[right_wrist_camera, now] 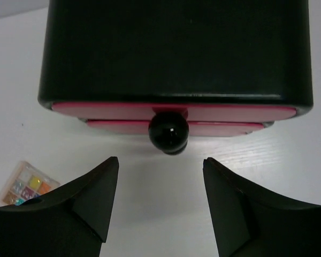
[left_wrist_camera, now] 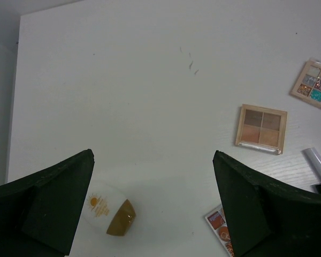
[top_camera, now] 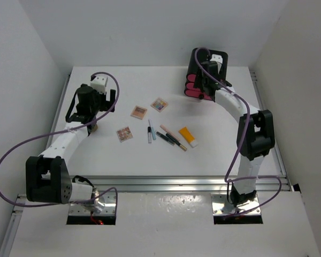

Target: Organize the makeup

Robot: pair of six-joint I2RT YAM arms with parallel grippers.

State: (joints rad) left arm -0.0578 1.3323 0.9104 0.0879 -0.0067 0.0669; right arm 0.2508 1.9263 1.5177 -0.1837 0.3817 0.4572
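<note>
The makeup lies mid-table: three small square palettes [top_camera: 138, 111] [top_camera: 159, 104] [top_camera: 124, 133], an orange white-capped tube [top_camera: 188, 136] and several thin sticks [top_camera: 150, 130] [top_camera: 173, 137]. My left gripper [left_wrist_camera: 153, 160] hangs open over bare table at the left. A small white bottle with a gold cap [left_wrist_camera: 107, 214] lies close to its left finger, untouched. The brown palette [left_wrist_camera: 261, 128] is off to its right. My right gripper [right_wrist_camera: 160, 163] is open just short of the round black knob [right_wrist_camera: 168, 133] on a pink drawer of the black box [right_wrist_camera: 176, 48]. Nothing sits between its fingers.
The black box [top_camera: 194, 64] stands at the back right of the table, with the right gripper [top_camera: 202, 92] at its pink drawer fronts. A multicoloured palette [right_wrist_camera: 27, 184] shows at the right wrist view's lower left. Grey walls close in the table on three sides.
</note>
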